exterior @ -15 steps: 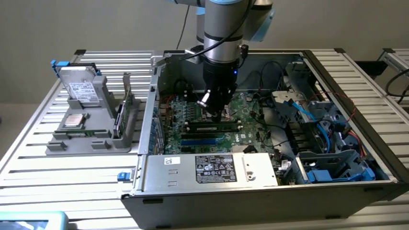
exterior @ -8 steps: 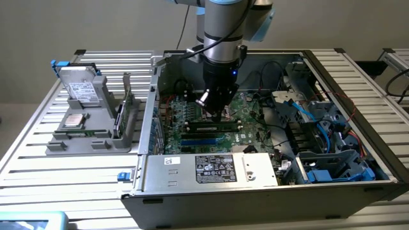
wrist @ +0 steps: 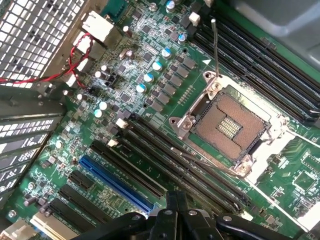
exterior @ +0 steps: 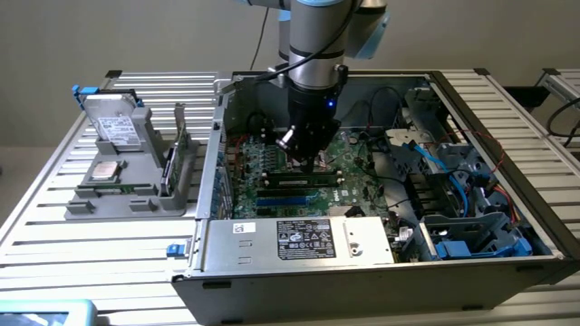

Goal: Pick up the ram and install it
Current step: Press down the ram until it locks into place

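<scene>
Exterior view, read from its left, with the open computer case [exterior: 381, 272] as landmark. Well to the exterior view's left of the case, on the slatted counter [exterior: 54, 204], stands a grey holder [exterior: 132, 183]. A hard drive [exterior: 113, 125] sits upright at the holder's far end; a square silver processor chip [exterior: 104, 171] lies flat on it nearer the camera. A thin upright board [exterior: 178, 146] stands in the holder on the side nearest the case.

Inside the case, the green motherboard [exterior: 272, 159] lies on the floor. The arm reaches down into the case; its claw [exterior: 306, 157] hangs just above the board, fingers closed together, nothing seen between them. Just in front of the claw, the ram [exterior: 303, 181] lies seated lengthwise in a slot, with black slots and a blue one [exterior: 288, 198] beside it nearer the camera. A labelled metal box [exterior: 303, 239] sits along the case's near wall. Cables and blue drive bays [exterior: 471, 238] fill the case's side on the exterior view's right.

Wrist view: closed claw [wrist: 175, 210] over black slots [wrist: 165, 165]; open processor socket [wrist: 232, 125] close by.
</scene>
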Robot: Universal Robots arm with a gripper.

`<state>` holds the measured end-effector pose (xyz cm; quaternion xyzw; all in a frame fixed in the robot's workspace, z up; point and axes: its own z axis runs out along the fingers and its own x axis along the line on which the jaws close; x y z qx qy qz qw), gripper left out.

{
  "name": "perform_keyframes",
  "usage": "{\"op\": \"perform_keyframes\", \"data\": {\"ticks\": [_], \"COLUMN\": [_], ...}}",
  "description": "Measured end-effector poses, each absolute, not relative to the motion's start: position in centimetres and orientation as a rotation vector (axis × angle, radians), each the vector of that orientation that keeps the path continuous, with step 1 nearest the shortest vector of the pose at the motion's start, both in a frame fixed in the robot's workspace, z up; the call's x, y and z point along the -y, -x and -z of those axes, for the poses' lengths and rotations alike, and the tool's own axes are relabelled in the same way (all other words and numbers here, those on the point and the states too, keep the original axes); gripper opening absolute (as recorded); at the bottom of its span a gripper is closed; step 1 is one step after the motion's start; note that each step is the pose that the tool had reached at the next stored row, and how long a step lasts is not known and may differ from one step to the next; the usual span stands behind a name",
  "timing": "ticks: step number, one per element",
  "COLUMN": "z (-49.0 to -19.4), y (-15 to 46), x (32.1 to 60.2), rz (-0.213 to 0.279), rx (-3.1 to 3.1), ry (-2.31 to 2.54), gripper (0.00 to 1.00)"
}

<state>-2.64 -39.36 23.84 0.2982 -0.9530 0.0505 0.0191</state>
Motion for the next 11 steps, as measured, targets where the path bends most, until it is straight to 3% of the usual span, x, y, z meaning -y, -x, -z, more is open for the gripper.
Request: {"op": "perform_keyframes", "data": {"ticks": [11], "z": [-23.83], "y": [2.64], "x": [39.36], "rz": [-0.16], "rx": [3.022], "ry": [-0.728], "gripper": [0.11]}}
